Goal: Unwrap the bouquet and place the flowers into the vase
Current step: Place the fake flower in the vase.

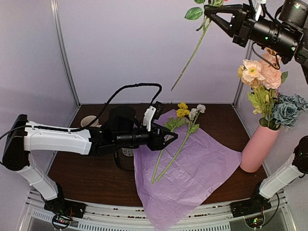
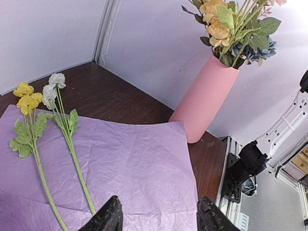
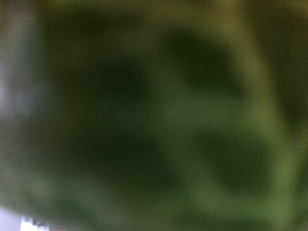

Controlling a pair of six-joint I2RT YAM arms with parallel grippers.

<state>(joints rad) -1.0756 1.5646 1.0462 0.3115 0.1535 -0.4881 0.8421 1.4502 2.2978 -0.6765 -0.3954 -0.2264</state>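
Left gripper [image 2: 159, 220]: jaws apart, nothing between them, hovering over the flattened tissue paper [image 2: 139, 159].

Ahead and to its left on the paper are 2 loose stems, a yellow-headed stem [image 2: 37, 159] and a white-headed stem [image 2: 72, 154]. They lie side by side, heads pointing away from the fingers and cut ends toward them.

Vase [image 2: 202, 101] x1: upright, ahead-right, just beside the paper's corner. It holds a bunch of blooms [image 2: 231, 29]; count unclear.

Right gripper [image 1: 208, 13]: raised high, clamped on a single stem [image 1: 191, 54], which slants down toward the left arm's side. Right wrist view is blurred green.
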